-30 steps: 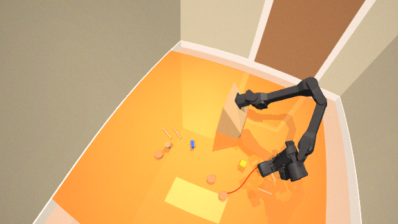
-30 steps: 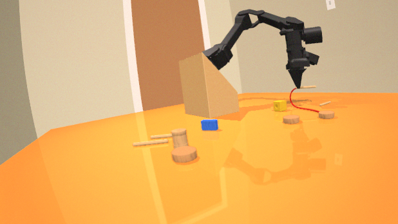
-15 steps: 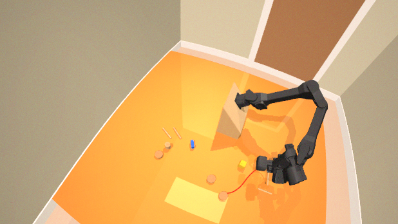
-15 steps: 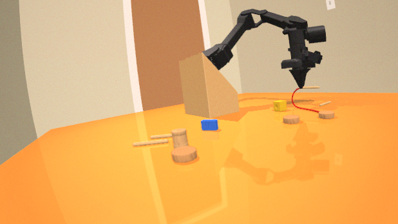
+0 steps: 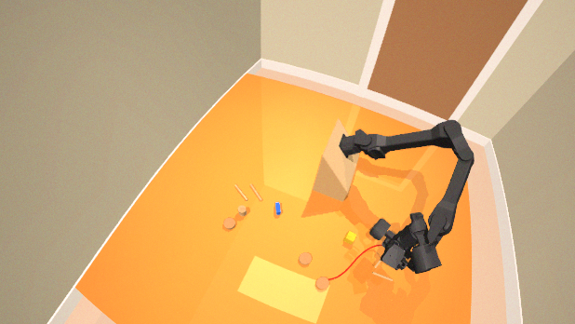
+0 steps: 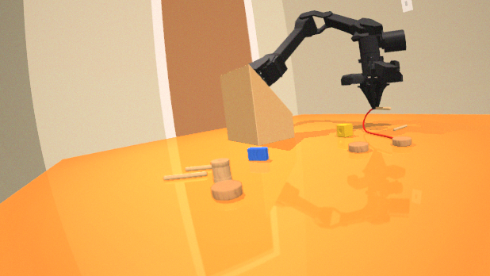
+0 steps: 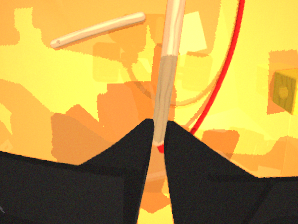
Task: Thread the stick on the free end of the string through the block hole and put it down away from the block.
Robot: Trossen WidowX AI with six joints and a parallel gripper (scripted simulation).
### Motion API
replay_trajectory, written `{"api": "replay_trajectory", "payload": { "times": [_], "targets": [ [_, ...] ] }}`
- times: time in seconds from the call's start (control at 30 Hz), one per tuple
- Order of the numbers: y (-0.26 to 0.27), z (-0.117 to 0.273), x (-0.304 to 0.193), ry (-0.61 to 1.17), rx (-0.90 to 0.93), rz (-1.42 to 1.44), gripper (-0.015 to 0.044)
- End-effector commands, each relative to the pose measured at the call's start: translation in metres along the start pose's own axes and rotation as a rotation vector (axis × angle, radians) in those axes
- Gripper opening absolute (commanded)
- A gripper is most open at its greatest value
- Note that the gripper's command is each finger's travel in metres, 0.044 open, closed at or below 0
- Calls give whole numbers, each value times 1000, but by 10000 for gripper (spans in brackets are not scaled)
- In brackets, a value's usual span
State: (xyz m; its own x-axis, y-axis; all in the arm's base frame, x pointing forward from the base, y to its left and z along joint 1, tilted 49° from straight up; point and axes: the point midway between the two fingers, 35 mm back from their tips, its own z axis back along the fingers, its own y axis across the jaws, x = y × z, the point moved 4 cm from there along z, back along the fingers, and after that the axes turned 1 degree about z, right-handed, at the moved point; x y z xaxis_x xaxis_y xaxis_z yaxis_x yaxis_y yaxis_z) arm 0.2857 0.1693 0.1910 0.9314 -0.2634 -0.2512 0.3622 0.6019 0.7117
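Note:
The stick on the string (image 6: pixel 384 108) (image 7: pixel 171 37) is in my gripper (image 6: pixel 373 108) (image 7: pixel 158 127), which is shut on its string end, well above the table. The stick points away from the fingertips, up the wrist view. The red string (image 5: pixel 352 265) (image 6: pixel 365 126) (image 7: pixel 218 85) sags from there to the round wooden button (image 5: pixel 322 283) (image 6: pixel 402 141). The small yellow block (image 5: pixel 350 237) (image 6: pixel 345 130) (image 7: pixel 285 92) stands on the table, off to the right in the wrist view. A round mark of its hole shows on one face. The stick is outside the block.
A loose stick (image 5: pixel 382 276) (image 6: pixel 400 127) (image 7: pixel 98 31) lies below the gripper. A loose disc (image 5: pixel 305 259) (image 6: pixel 358 147) lies near the button. A tall wedge (image 5: pixel 334 172) (image 6: pixel 239 107) stands by the arm's base. Farther off are a blue brick (image 5: pixel 277 209) (image 6: pixel 258 154), sticks, a cylinder and another disc.

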Motion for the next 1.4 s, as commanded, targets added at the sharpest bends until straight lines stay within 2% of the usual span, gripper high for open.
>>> {"api": "replay_trajectory", "payload": {
  "times": [0.0,1.03,1.37],
  "targets": [
    [2,0,4,3,3,-149,0],
    [5,-1,36,7,4,-1283,0],
    [8,-1,37,7,4,-1307,0]
  ]
}}
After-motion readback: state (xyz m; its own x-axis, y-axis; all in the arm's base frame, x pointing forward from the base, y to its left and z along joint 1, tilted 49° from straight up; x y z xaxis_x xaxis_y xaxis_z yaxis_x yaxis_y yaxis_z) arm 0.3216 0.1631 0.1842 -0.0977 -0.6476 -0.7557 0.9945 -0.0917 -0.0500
